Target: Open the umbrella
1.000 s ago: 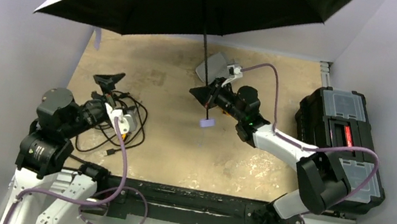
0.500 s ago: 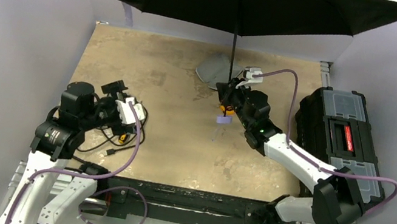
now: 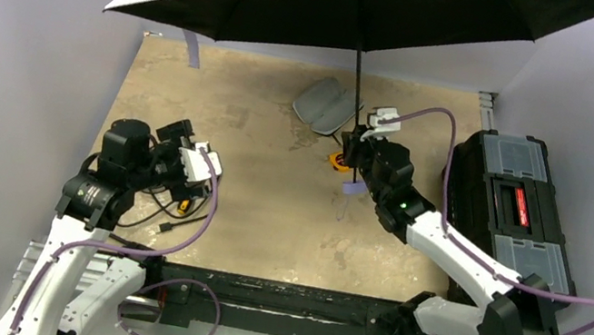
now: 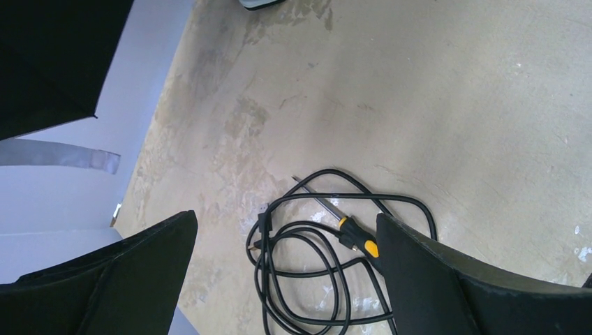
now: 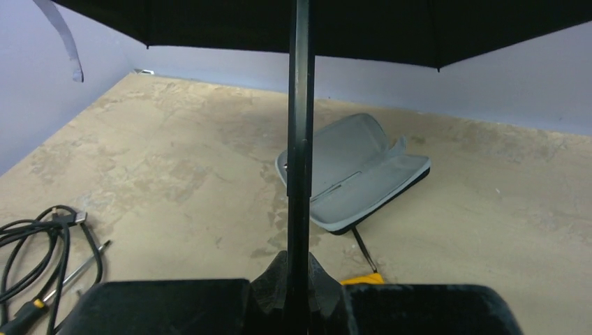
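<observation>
Because its canopy is fully spread, the umbrella (image 3: 369, 0) looks to need only holding. The right gripper (image 5: 299, 283) does that, pressed together on the thin black shaft (image 3: 357, 77) low down. The small lavender handle (image 3: 353, 189) hangs just below the gripper.

The shaft stands nearly upright with a slight lean, right of the middle of the bench (image 3: 253, 187) and toward its far edge. The canopy therefore rides high over the far half of the bench, pale side up and black side down. I judge that the low grip is chosen so that the arm sits clear under the ribs. The cost is a wide canopy on a long lever above a single pinch, so it could tip or twist if the arm moves sharply. A lavender strap (image 3: 192, 48) dangles from the canopy rim near the far left corner.

The left gripper (image 4: 285, 220) is spread wide and carries nothing. It hangs over the near left part of the bench, above a coiled black cable (image 4: 314, 279) and a screwdriver (image 4: 357, 237) with a yellow-and-black handle lying in the coil. Its place well apart from the shaft suggests it has no share in the hold.

A grey case (image 5: 352, 174) lies open near the far edge, just beyond the shaft. A black toolbox (image 3: 511, 214) sits along the right edge. Neither touches the umbrella.

As things lie, the opening itself appears done.
</observation>
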Robot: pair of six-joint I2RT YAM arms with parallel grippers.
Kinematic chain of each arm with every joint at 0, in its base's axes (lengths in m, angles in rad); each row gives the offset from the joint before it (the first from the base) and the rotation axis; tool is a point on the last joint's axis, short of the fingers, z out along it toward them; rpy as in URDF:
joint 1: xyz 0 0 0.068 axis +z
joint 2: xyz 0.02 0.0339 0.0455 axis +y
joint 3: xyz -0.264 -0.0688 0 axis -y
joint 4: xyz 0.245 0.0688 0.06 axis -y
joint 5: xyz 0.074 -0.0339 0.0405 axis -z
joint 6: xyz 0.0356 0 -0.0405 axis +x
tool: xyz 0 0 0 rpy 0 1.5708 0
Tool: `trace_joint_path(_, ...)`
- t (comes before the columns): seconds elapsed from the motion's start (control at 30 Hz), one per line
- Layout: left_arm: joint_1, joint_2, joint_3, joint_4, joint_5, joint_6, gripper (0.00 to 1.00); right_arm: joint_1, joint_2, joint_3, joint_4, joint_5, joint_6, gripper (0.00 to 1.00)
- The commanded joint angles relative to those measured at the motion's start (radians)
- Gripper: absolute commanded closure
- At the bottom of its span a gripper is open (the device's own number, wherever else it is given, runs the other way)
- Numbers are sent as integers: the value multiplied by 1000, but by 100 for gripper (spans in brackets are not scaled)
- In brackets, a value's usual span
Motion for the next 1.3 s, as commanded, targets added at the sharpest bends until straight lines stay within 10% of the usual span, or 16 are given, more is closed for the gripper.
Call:
trace_joint_path(0.0,-2,8,-23,49,27,-30,0,20,-146,-29,154,-30,4,100)
trace_joint_path(0.5,-2,79,-3,83,61,-28,0,39,-267,-13,-231,197,119,100)
trace_joint_path(1.27,-2,46,-28,96,42,-20,0,13,202,194,64,320,116,100)
